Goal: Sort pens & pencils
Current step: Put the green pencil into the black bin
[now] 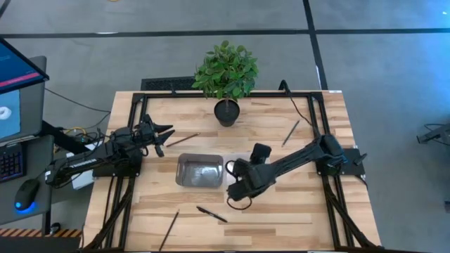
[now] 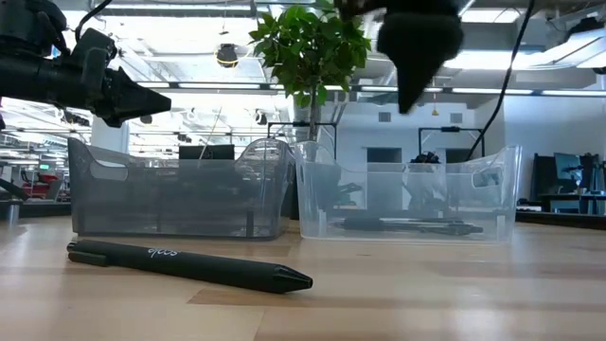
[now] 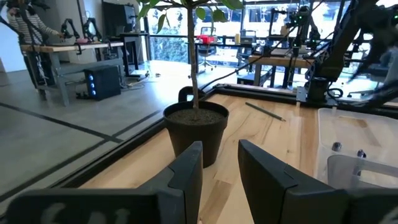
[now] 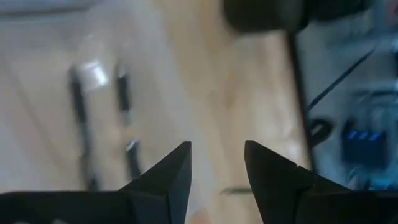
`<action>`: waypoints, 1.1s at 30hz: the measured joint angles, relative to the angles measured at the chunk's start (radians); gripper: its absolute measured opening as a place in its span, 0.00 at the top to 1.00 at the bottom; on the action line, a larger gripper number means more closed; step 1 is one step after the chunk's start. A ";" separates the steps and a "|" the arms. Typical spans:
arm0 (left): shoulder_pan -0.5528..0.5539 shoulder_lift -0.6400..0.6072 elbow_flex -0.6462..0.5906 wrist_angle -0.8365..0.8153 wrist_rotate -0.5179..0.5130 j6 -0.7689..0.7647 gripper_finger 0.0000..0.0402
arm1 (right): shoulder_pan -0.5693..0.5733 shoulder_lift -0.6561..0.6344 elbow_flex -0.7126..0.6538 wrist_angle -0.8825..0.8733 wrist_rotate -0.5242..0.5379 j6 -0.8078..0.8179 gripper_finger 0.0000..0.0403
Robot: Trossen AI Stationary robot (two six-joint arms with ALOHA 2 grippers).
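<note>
The right gripper (image 1: 238, 191) hangs with its fingers apart and empty over a clear bin (image 2: 407, 194), where two pens (image 4: 102, 118) lie below it. A third pen (image 1: 211, 214) lies on the table (image 1: 281, 211) just in front of it. Pencils (image 1: 290, 132) lie scattered farther off. The left gripper (image 1: 163, 135) waits open beside the grey bin (image 1: 200, 171).

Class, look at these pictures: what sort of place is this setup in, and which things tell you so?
Probably a robotics lab or open workshop. Two robot arms work at a framed wooden table, a monitor with keyboard stands beside it, and other workbenches with equipment fill the large room behind.
</note>
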 joint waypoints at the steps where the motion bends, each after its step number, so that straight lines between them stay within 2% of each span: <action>1: 0.000 0.000 0.000 0.000 0.000 0.000 0.77 | 0.000 -0.019 0.000 0.001 0.033 -0.033 0.57; 4: 0.000 0.000 0.000 0.000 0.000 0.000 0.77 | -0.003 -0.084 -0.001 -0.001 0.055 -0.118 0.58; 12: 0.000 0.000 0.000 0.000 -0.001 0.000 0.77 | -0.024 -0.195 -0.001 0.036 0.021 0.027 0.58; 16: 0.000 0.000 0.000 0.001 -0.001 0.002 0.77 | -0.043 -0.257 -0.001 0.037 -0.046 0.040 0.57; 21: 0.000 0.000 0.000 0.000 -0.001 0.011 0.77 | -0.078 -0.361 -0.036 0.031 -0.067 0.029 0.57; 28: 0.000 0.000 0.000 0.000 -0.002 0.012 0.77 | -0.152 -0.566 -0.246 0.045 -0.101 0.045 0.58; 33: 0.000 0.000 0.000 0.000 -0.001 -0.001 0.77 | -0.233 -0.738 -0.444 0.100 -0.256 0.038 0.58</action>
